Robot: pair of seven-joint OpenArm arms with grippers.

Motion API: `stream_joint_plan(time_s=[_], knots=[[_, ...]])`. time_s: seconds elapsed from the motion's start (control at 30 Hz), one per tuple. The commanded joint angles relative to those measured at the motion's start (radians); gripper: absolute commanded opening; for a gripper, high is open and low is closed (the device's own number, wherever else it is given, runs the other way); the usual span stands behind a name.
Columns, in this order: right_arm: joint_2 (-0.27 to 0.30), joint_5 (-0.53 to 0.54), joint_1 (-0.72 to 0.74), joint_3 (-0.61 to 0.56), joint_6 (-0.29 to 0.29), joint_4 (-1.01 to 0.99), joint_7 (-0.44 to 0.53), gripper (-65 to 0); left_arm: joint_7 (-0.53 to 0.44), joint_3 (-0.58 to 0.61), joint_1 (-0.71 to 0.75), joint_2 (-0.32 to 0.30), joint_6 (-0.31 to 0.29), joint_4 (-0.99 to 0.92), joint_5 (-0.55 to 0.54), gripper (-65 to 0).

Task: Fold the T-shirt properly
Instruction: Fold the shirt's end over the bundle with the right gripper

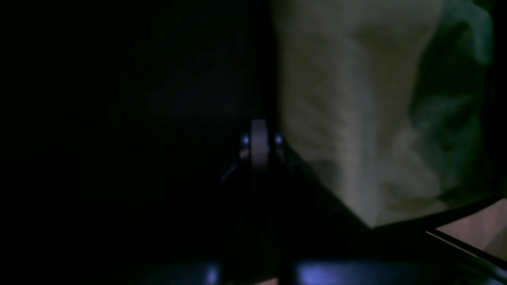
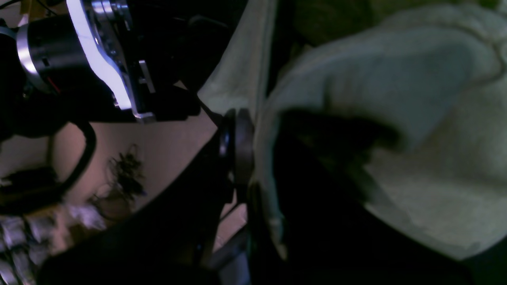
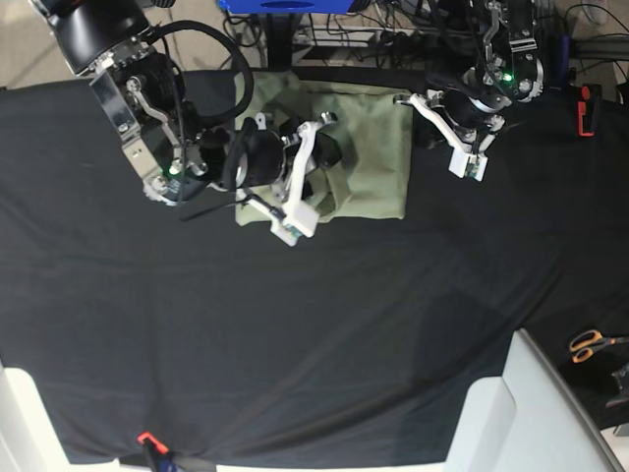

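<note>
The pale sage-green T-shirt (image 3: 369, 147) lies partly folded on the black cloth at the back middle of the base view. My right gripper (image 3: 319, 147) is over the shirt's left half, where the cloth is bunched. In the right wrist view its fingers (image 2: 237, 146) are closed on a fold of the shirt (image 2: 396, 118), and an edge of cloth rises past them. My left gripper (image 3: 405, 100) is at the shirt's back right corner. In the dark left wrist view its fingertips (image 1: 259, 142) are together, with the shirt's edge (image 1: 348, 118) just beside them and no cloth visible between them.
The black cloth (image 3: 295, 324) covers the table. Orange-handled scissors (image 3: 590, 344) lie at the right edge and a red object (image 3: 585, 108) at the back right. A white surface (image 3: 531, 413) juts in at the front right. A red clamp (image 3: 147, 440) holds the front edge.
</note>
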Motion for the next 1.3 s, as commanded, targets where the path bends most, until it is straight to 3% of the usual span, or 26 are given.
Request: stream_joint_plan(time_s=[0.0,0.7,1.1,1.27], knots=[[-0.005,0.027,0.027,-0.011,0.022,0.013,0.014,-64.2,-0.015,-0.004,0.000,-0.007,0.002,0.014,-0.008,-65.0],[-0.044,0.030,0.113,-0.059,0.033,-0.114,0.024,-64.2,-0.013,-0.016,0.014,-0.018,0.002,0.024,-0.010,-65.0],[-0.054,0.027,0.121,-0.056,0.031,-0.151,0.059,-64.2,-0.016,-0.249,0.158,-0.098,-0.008,0.131,-0.016,-65.0],[-0.053,0.030,0.121,-0.056,0.031,-0.192,0.085,-64.2,-0.016,-0.326,0.201,-0.093,-0.118,0.197,-0.013,-65.0]])
